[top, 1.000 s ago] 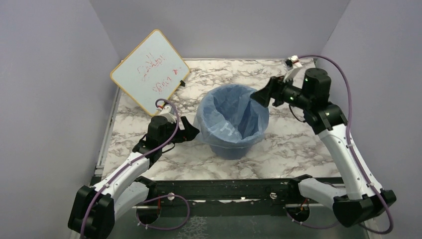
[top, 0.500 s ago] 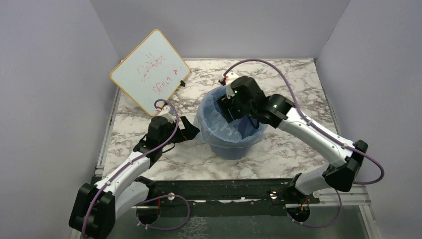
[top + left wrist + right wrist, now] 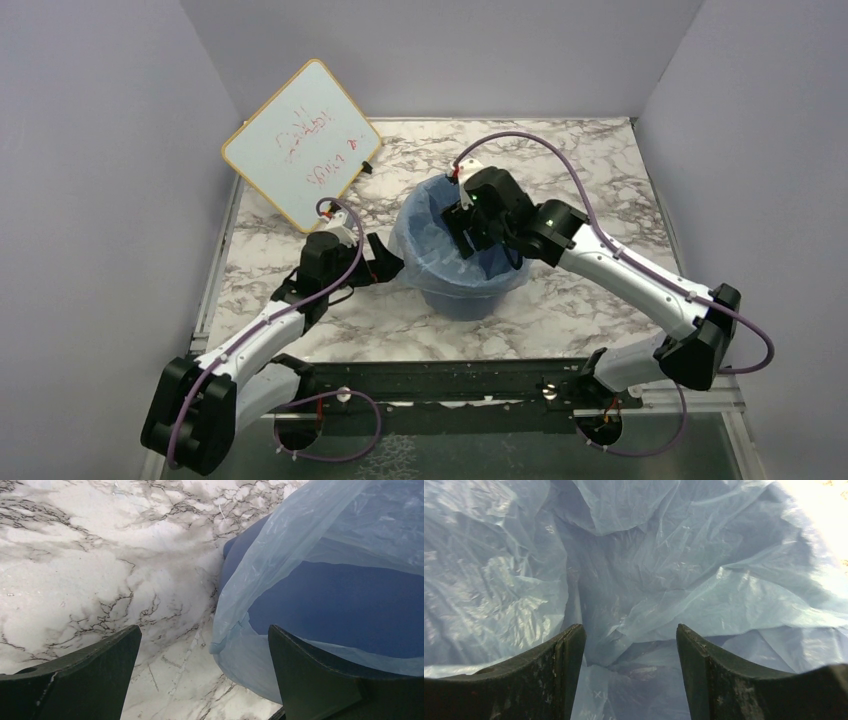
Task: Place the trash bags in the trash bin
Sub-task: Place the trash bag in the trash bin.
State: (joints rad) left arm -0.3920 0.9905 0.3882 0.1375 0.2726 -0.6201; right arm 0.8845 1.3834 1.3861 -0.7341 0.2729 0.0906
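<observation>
Left end effector (image 3: 384, 262): low on the bench (image 3: 560, 310), at the bucket's 9 o'clock. Fingers spread wide, pinching nothing. In its wrist view the loose hem of the trash bag (image 3: 413, 238) hangs just ahead of the open jaws, probably parked there to catch or tug the hem over the rim.

Bucket (image 3: 465, 298): upright, mid-bench. The bag is already inside and lines it, with film draped outside the wall on the 9 o'clock side.

Right end effector (image 3: 468, 226): reaches in from 4 o'clock and dips into the bucket mouth. Fingers apart, and no film is visibly caught between them. Its wrist view shows only crumpled blue film below. Likely there to press the lining toward the bottom.

Whiteboard (image 3: 303, 140): at 10 o'clock, leaning on the far-left wall, well apart from the work.

Judgement: bag seated; smoothing remains.
</observation>
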